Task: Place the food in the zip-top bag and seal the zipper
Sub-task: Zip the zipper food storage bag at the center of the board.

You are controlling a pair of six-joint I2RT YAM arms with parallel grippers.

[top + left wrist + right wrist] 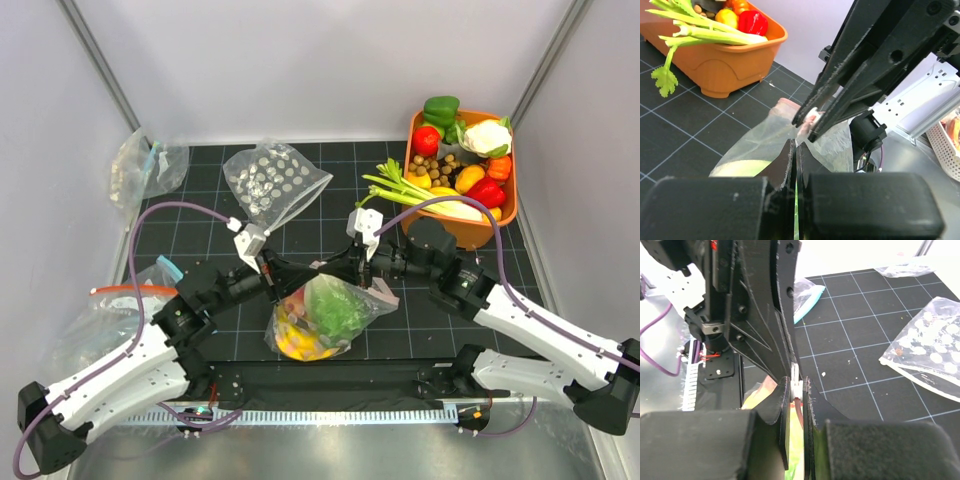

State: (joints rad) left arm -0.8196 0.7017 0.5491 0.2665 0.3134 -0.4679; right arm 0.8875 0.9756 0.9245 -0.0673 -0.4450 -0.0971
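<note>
The zip-top bag (345, 325) hangs between my two grippers at the table's near middle. Through its clear wall I see the yellow banana bunch (300, 343), the green lettuce (340, 303) and the red fruit (293, 303). My left gripper (282, 292) is shut on the bag's top edge (796, 146). My right gripper (325, 270) is shut on the pale pink zipper (796, 386) right beside it, tip to tip. In the left wrist view the right gripper (807, 124) pinches the pink strip (785, 104) just ahead of my left fingers.
An empty dotted bag (275, 180) lies at the back middle, also in the right wrist view (930, 352). An orange bin (508, 212) of toy vegetables stands back right, with celery (400, 185) over its rim. Plain clear bags lie at the back left (150, 165) and near left (105, 315).
</note>
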